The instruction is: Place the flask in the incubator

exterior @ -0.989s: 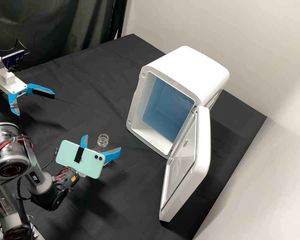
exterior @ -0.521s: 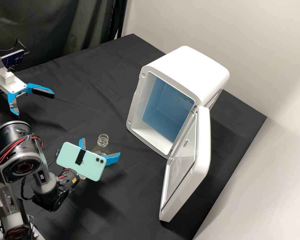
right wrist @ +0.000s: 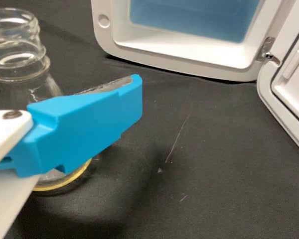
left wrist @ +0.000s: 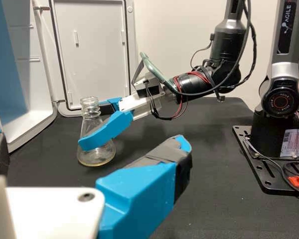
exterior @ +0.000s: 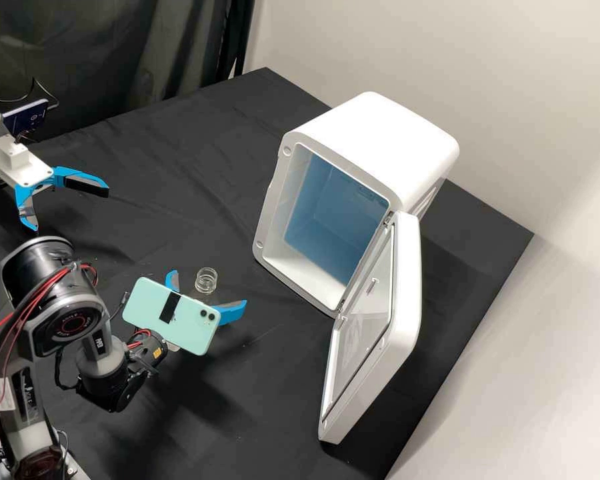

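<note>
A small clear glass flask [exterior: 207, 280] stands upright on the black bench, in front of the white incubator [exterior: 373, 140]. The incubator's door [exterior: 380, 313] hangs wide open, baring the blue inside. My right gripper [exterior: 207, 295] is open and straddles the flask, one blue finger on each side. In the left wrist view a blue finger [left wrist: 107, 130] crosses in front of the flask [left wrist: 92, 132]. The right wrist view has its finger [right wrist: 89, 117] close beside the flask [right wrist: 15, 59], with the incubator rim [right wrist: 189, 50] beyond. My left gripper [exterior: 67, 207] hangs open at the far left.
A mint phone [exterior: 173, 323] is strapped on the right wrist and hides the flask's lower part in the high view. The right arm's base [left wrist: 281, 99] stands on a black plate. The bench edge runs just right of the open door.
The right arm has slid a little toward the incubator, bringing its open fingers further along both sides of the flask. The flask and the left gripper have stayed in place.
</note>
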Tool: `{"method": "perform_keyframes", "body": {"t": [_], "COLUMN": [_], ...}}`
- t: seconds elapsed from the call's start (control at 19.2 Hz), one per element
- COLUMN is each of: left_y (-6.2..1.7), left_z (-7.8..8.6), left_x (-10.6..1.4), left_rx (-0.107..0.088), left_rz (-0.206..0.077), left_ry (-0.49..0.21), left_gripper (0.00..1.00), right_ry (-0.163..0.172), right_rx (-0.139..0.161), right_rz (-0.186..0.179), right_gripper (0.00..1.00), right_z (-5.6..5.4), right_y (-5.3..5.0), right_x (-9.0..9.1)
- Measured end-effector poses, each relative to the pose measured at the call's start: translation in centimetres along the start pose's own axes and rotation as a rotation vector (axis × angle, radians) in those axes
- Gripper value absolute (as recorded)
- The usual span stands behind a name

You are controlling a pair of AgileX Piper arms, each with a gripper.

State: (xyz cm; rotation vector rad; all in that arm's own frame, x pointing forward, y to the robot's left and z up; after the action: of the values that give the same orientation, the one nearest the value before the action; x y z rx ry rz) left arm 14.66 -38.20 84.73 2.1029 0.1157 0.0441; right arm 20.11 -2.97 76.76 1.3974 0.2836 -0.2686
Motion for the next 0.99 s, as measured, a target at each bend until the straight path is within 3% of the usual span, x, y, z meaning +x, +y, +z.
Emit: {"method": "perform_keyframes", "body": {"t": [0.26,0.42,0.68,0.99], "left_y": [0.0,0.0,0.01,0.01], "left_z": [0.0,0.0,-0.1,-0.1], "left_x": [0.0,0.0,0.0,0.0], "left_rx": [0.0,0.0,0.0,0.0], "left_rz": [0.0,0.0,0.001,0.001], "left_ry": [0.0,0.0,0.004,0.005], "left_gripper": [1.0,1.0,1.0,1.0], "right_ry": [0.002,-0.013,-0.002,-0.019], "right_rx": [-0.008,0.004,-0.007,-0.008], "right_rz": [-0.019,-0.036,-0.069,-0.09], "right_gripper": [1.0,1.0,1.0,1.0], "right_z": [0.0,0.2,0.1,0.5], "right_y": [-0.3,-0.8,-1.4,-1.9], "right_x": [0.5,0.8,1.5,2.2]}}
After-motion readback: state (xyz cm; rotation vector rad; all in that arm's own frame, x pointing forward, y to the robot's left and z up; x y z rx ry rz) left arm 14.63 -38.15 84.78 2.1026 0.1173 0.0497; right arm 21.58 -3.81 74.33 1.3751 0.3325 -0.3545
